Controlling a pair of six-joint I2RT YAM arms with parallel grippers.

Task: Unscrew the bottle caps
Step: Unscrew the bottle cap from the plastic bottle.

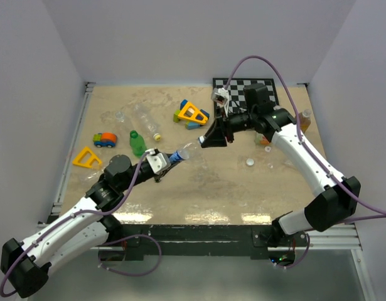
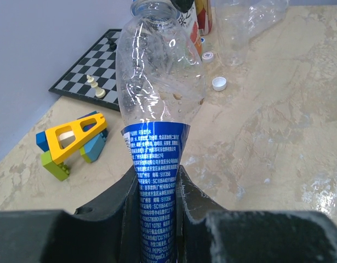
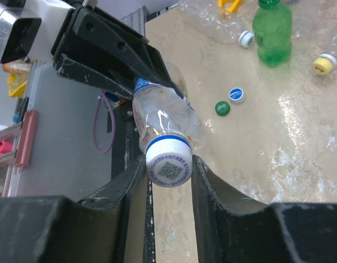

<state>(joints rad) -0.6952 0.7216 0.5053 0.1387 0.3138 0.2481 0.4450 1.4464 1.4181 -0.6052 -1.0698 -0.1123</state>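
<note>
A clear bottle with a blue label (image 1: 180, 155) is held level above the table between my two grippers. My left gripper (image 2: 157, 178) is shut on its labelled lower body (image 2: 156, 159). My right gripper (image 3: 168, 164) is shut on its white cap with a blue ring (image 3: 168, 165), one finger on each side; in the top view this gripper (image 1: 205, 143) meets the bottle's neck. Loose caps lie on the table: green (image 3: 222, 108), blue (image 3: 237, 95), white (image 1: 250, 162). A green bottle (image 1: 137, 143) stands left of the left gripper (image 1: 162, 160).
A clear bottle with a yellow cap (image 1: 146, 120) lies at the back left. Toy blocks (image 1: 191, 114), a toy car (image 1: 105, 139) and a yellow triangle (image 1: 86, 157) sit on the table. A chessboard (image 1: 246, 91) lies at the back right, with more bottles (image 2: 250, 22) near it.
</note>
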